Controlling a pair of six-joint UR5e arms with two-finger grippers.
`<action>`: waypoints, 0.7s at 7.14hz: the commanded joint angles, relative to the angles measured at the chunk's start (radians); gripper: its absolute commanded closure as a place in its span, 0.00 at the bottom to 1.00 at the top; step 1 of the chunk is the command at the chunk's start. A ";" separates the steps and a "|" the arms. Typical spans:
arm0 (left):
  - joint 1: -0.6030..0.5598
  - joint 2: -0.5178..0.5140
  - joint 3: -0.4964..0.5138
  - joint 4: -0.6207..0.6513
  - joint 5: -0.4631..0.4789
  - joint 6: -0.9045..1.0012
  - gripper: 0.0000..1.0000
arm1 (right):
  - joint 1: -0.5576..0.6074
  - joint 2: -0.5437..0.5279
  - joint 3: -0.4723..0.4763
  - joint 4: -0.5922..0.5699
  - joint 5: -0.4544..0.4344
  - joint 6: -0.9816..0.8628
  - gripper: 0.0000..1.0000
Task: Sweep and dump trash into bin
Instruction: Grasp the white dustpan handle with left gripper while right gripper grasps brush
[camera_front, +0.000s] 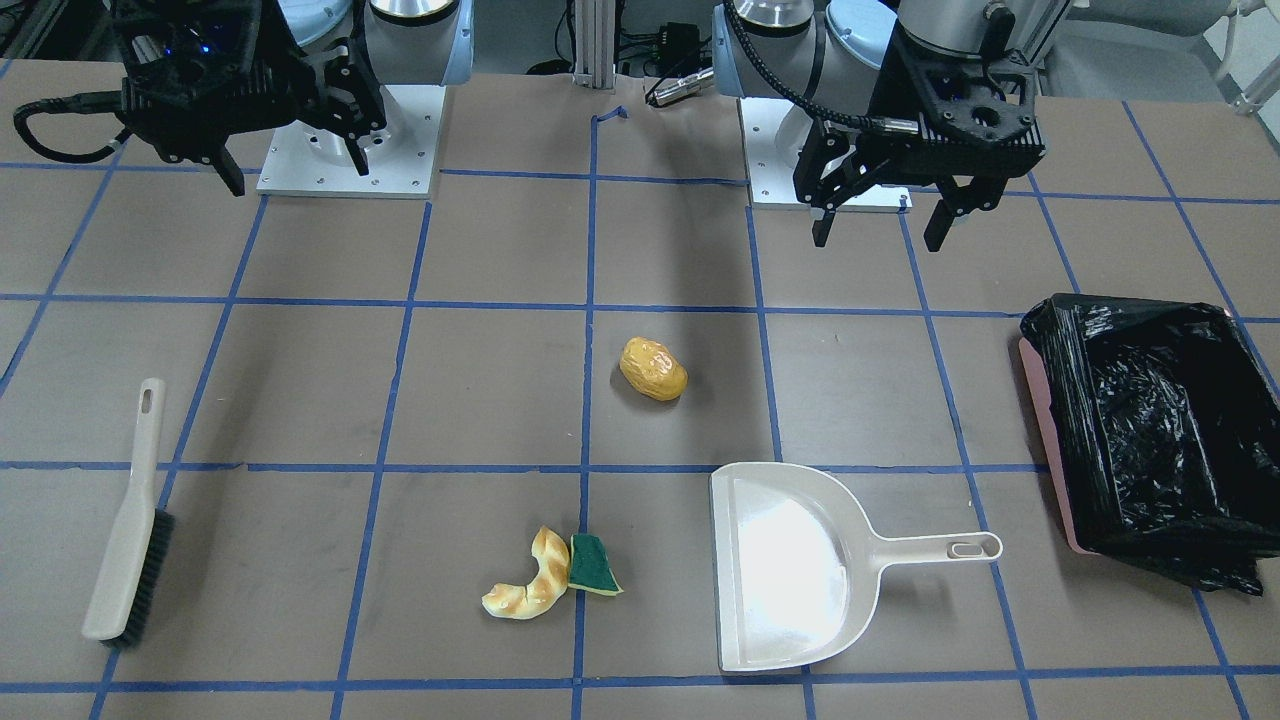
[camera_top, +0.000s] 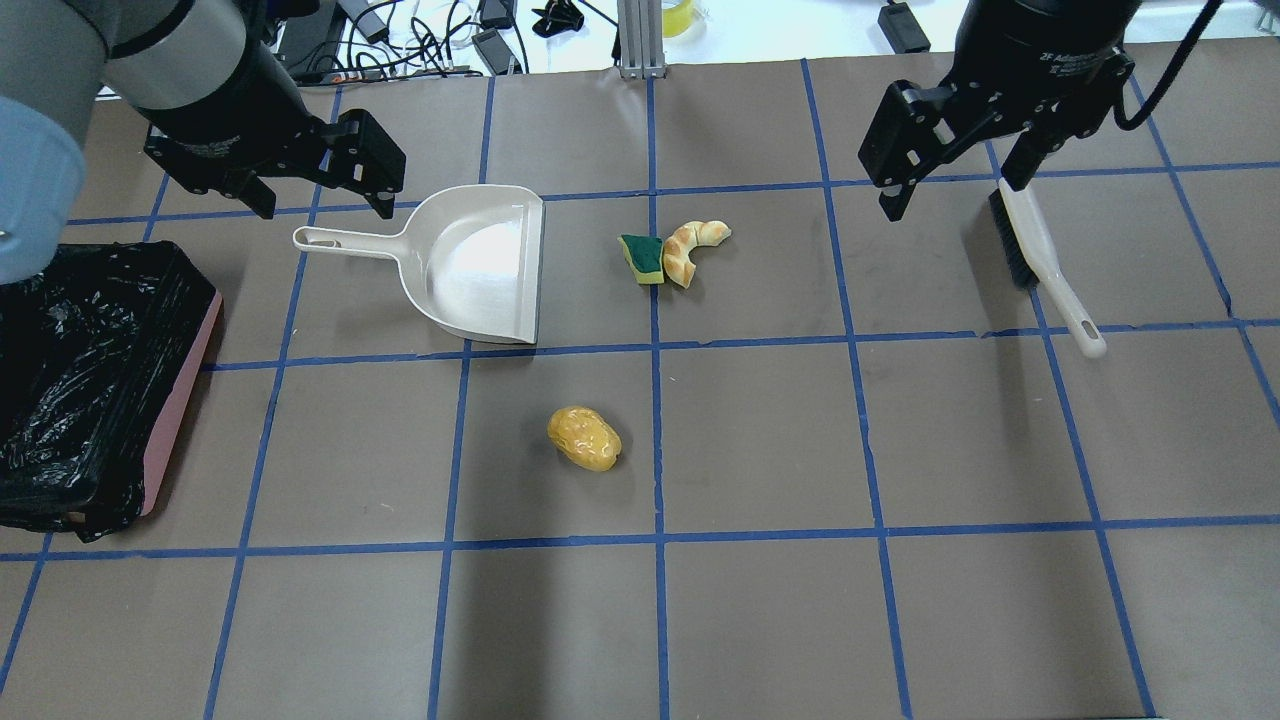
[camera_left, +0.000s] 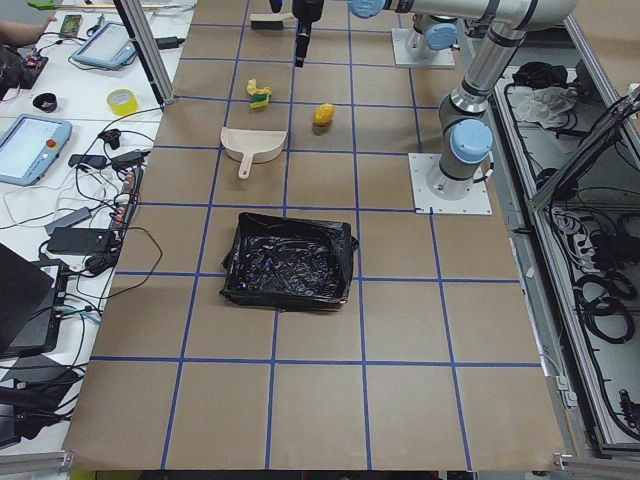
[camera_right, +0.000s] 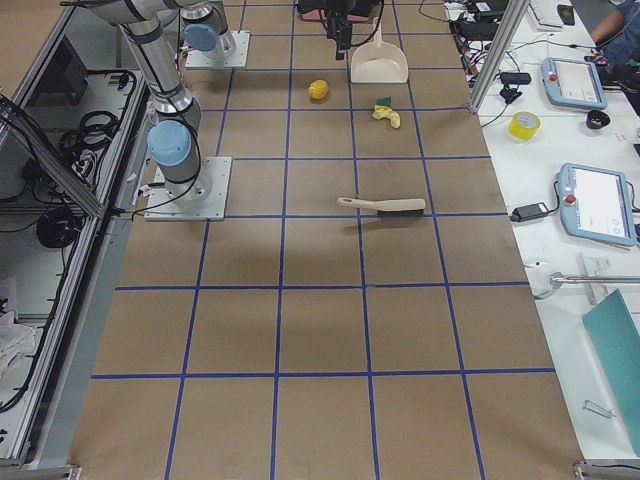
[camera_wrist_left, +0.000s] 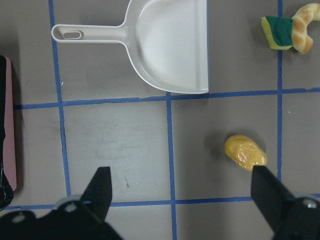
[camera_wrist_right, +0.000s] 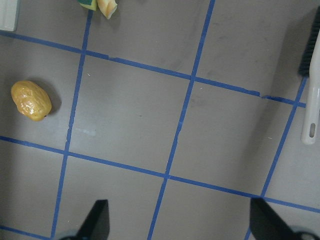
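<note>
The trash lies loose on the table: a yellow-brown potato-like lump (camera_top: 584, 438) near the middle, and a golden croissant piece (camera_top: 692, 245) touching a green-and-yellow sponge wedge (camera_top: 643, 258) farther out. The pink bin (camera_top: 180, 390) with its black bag stands at the table's left end. My left gripper (camera_top: 325, 208) is open and empty, hovering above the handle of the beige dustpan (camera_top: 480, 265). My right gripper (camera_top: 950, 195) is open and empty, hovering just left of the beige brush (camera_top: 1040, 255).
The dustpan lies flat with its mouth toward the sponge, between the bin and the sponge. The brush lies flat at the right side, handle toward the robot. Blue tape lines grid the brown table. Cables and devices sit beyond the far edge.
</note>
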 joint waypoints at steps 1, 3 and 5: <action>0.001 -0.004 0.000 0.027 -0.007 -0.047 0.00 | -0.004 0.000 0.000 0.004 0.000 -0.008 0.00; 0.007 -0.004 -0.020 0.030 -0.007 -0.011 0.00 | -0.065 0.024 0.000 -0.007 -0.025 -0.078 0.00; 0.048 -0.019 -0.034 0.045 -0.008 0.255 0.00 | -0.195 0.115 0.085 -0.060 -0.051 -0.129 0.02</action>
